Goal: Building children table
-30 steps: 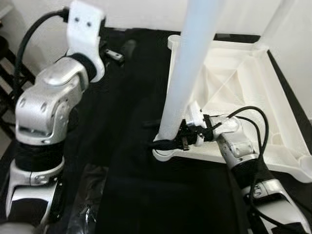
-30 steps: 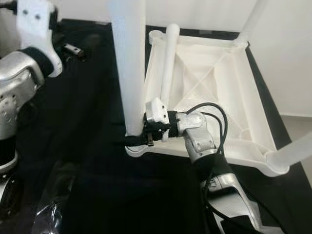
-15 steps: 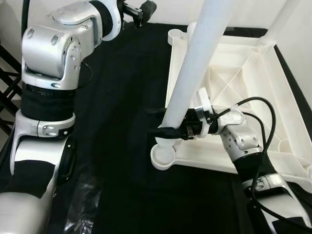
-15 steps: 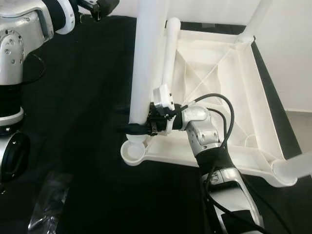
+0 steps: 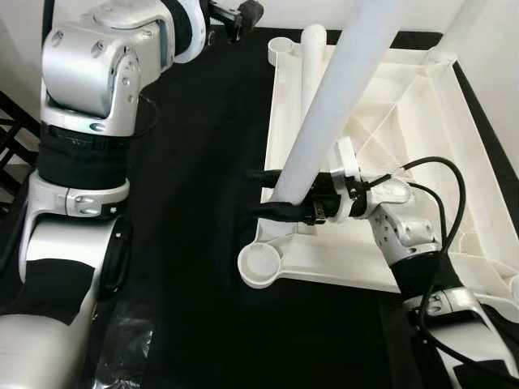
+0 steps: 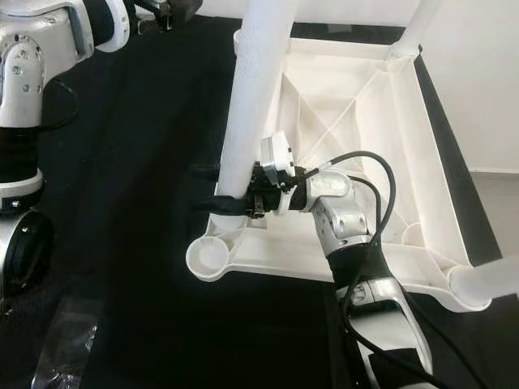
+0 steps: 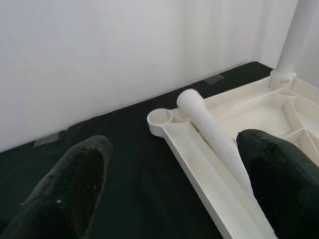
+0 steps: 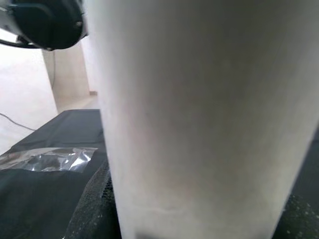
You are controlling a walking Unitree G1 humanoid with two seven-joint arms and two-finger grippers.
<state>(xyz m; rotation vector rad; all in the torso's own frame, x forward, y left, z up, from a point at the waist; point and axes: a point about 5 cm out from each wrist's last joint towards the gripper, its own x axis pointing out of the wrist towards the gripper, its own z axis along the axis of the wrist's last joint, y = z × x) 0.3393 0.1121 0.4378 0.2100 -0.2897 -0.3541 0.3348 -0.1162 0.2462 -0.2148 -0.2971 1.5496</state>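
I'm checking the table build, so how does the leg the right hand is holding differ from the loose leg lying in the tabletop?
The held leg stands tilted, clamped by the right hand above the empty corner socket; the loose leg lies flat inside the upturned tabletop, ungripped, beyond the open left hand. Both are plain white tubes.

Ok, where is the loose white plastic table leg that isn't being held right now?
The loose white plastic leg lies inside the upturned white tabletop, along its left rim near the far-left corner socket, beyond the leg held in the right gripper.
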